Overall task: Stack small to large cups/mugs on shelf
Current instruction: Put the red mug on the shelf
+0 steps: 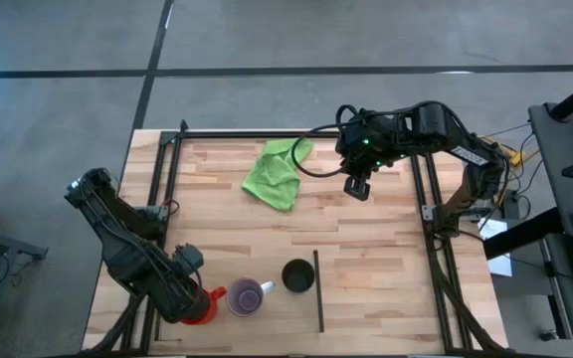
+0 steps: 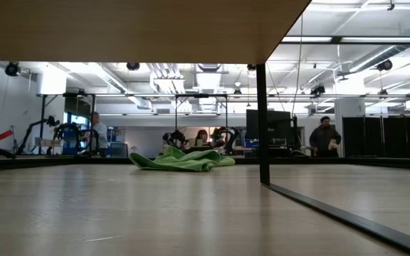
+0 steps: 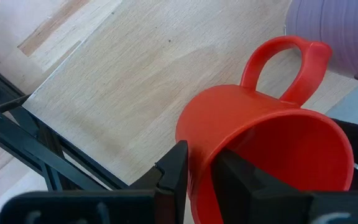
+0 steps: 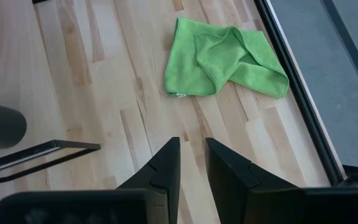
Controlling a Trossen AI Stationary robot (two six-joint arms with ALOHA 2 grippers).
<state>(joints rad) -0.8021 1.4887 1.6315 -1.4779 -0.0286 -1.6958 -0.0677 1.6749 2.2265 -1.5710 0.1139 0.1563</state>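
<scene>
The red handled mug (image 1: 201, 305) is at the table's near left, and my left gripper (image 1: 189, 296) is shut on it. The translucent purple cup (image 1: 247, 296) stands just right of it, open end up; part of it also shows in the left wrist view (image 3: 337, 31). The black handleless cup (image 1: 297, 275) stands further right, beside a thin black bar (image 1: 318, 290) that edges the wooden shelf patch. My right gripper (image 1: 358, 185) hovers slightly open and empty over the far right of the table, right of the green cloth (image 1: 279, 171). My left gripper (image 3: 201, 180) grips the red mug's rim (image 3: 197, 134) about a quarter turn from the handle (image 3: 284, 62). One finger (image 3: 173, 174) is outside the wall and one (image 3: 241, 183) inside. The fingers slant down from the table's left. The mug is tilted; I cannot tell whether its base touches the table.
The green cloth (image 4: 222, 59) lies crumpled at the far middle of the table and also shows in the low view (image 2: 184, 160). Black frame rails (image 1: 167, 199) run along the left, right (image 1: 428, 209) and far sides. A black post (image 2: 263, 121) stands under a wooden board (image 2: 119, 28).
</scene>
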